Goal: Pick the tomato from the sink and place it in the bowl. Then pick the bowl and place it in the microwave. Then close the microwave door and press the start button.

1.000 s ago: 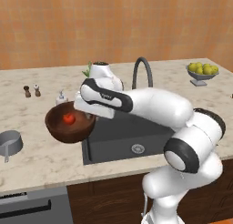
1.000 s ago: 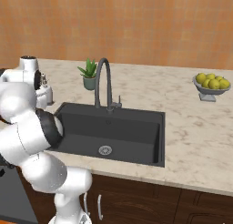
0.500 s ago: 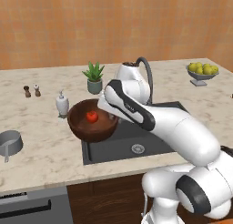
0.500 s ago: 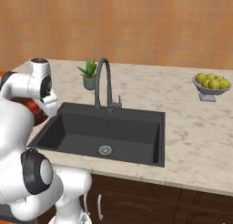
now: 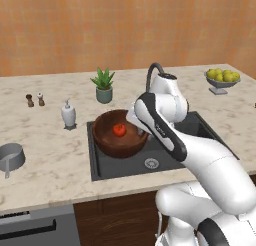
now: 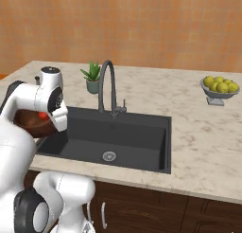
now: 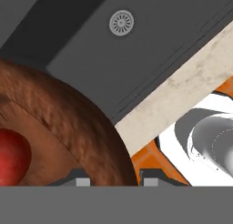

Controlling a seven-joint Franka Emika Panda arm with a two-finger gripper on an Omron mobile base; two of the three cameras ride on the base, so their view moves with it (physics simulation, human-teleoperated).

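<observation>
Tomato [image 5: 119, 130] sits inside the wooden bowl [image 5: 111, 141], held above the sink [image 5: 165, 160] by the gripper [image 7: 113, 180] clamped on its rim; carrying it level should keep the fruit from rolling out.

Red tomato [image 5: 119, 130], dark brown bowl [image 5: 107, 140], matte black sink [image 5: 165, 155].

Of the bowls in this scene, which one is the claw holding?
The dark brown wooden bowl with the tomato inside, held above the sink; the grey pedestal fruit bowl stands untouched on the counter.
</observation>
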